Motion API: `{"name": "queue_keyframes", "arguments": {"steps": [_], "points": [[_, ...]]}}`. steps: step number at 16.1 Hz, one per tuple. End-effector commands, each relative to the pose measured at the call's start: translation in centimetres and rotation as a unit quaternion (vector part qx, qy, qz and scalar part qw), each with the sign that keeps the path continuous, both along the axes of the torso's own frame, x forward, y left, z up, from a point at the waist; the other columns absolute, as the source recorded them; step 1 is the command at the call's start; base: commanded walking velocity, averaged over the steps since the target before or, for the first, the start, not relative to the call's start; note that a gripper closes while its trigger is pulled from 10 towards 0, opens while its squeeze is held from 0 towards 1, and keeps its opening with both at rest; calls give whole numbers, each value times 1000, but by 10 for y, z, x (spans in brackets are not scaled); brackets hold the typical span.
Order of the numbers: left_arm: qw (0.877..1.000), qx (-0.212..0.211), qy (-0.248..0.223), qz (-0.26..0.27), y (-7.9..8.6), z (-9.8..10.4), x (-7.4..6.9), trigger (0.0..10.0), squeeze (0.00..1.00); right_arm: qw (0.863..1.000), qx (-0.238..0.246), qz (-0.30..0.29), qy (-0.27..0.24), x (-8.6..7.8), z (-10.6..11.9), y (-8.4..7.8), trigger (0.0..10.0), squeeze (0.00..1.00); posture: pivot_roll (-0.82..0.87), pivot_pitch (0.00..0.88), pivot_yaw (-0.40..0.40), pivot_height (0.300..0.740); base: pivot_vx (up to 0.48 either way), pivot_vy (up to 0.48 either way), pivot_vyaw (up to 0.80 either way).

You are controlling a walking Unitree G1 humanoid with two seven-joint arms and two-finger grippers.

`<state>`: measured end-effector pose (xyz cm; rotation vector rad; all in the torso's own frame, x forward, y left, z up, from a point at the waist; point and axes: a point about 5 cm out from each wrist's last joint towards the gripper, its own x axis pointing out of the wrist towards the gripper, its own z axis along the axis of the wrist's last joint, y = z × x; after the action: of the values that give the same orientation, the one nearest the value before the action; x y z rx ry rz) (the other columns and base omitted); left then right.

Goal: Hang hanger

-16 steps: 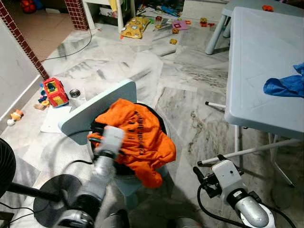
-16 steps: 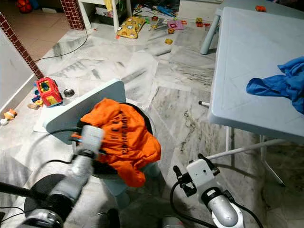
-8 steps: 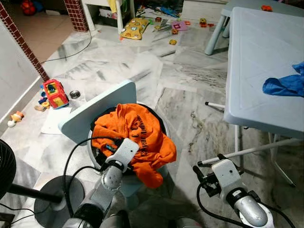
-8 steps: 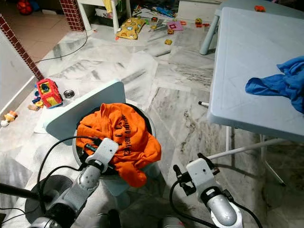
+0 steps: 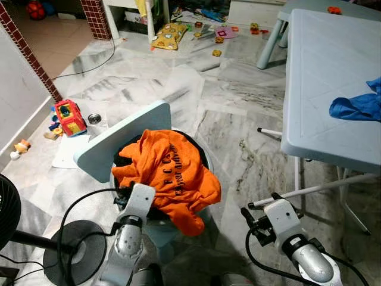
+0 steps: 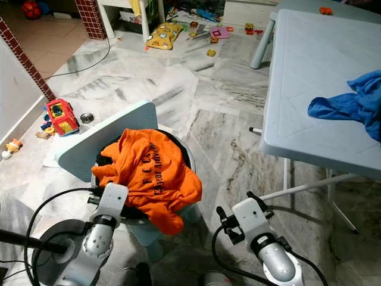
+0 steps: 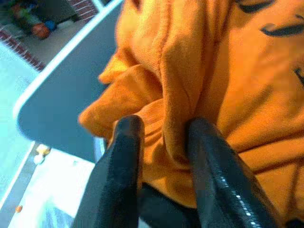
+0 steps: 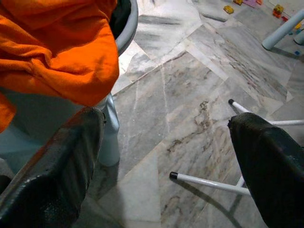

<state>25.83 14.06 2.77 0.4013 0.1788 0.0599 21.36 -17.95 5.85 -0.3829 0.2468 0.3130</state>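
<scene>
An orange shirt (image 5: pixel 172 173) with black lettering is heaped in a dark round basket (image 6: pixel 189 156) on a pale stool just in front of me. My left gripper (image 5: pixel 128 193) is at the shirt's near left edge. In the left wrist view its black fingers (image 7: pixel 124 156) stand apart around a fold of the orange cloth (image 7: pixel 175 95). My right gripper (image 5: pixel 255 220) hovers low above the marble floor to the right of the basket, open, nothing between its fingers (image 8: pixel 57 171).
A light blue board (image 5: pixel 119 143) leans on the basket's far left side. A pale blue table (image 5: pixel 321 71) with a blue cloth (image 5: pixel 357 107) stands at right, white legs (image 5: pixel 309 187) below. A fan base (image 5: pixel 68 250), cables and a toy truck (image 5: pixel 68 114) lie left.
My left gripper has drawn back from the shirt's middle toward its near left edge, and the cloth there has shifted a little. The right arm has hardly moved.
</scene>
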Motion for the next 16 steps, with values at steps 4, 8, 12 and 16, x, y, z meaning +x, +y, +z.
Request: {"name": "queue_keyframes", "arguments": {"steps": [4, 8, 12, 16], "points": [[999, 1, 9, 36, 11, 1, -1, 10000, 1000, 1000, -2, 6, 8, 0, -4, 0, 10000, 0, -248, 151, 3, 740, 0, 0, 0], [999, 16, 20, 30, 18, 2, 5, 10000, 427, 1000, -4, 8, 5, 1, -4, 1, 10000, 0, -249, 146, 7, 740, 0, 0, 0], [999, 3, 43, -13, 14, -3, 11, 10000, 0, 1000, -4, 11, 4, 1, -5, 2, 10000, 0, -246, 144, 4, 740, 0, 0, 0], [999, -5, 23, -24, 11, 4, 21, 10000, 0, 1000, -5, 13, 1, 4, -5, 3, 10000, 0, -248, 138, 4, 740, 0, 0, 0]]}}
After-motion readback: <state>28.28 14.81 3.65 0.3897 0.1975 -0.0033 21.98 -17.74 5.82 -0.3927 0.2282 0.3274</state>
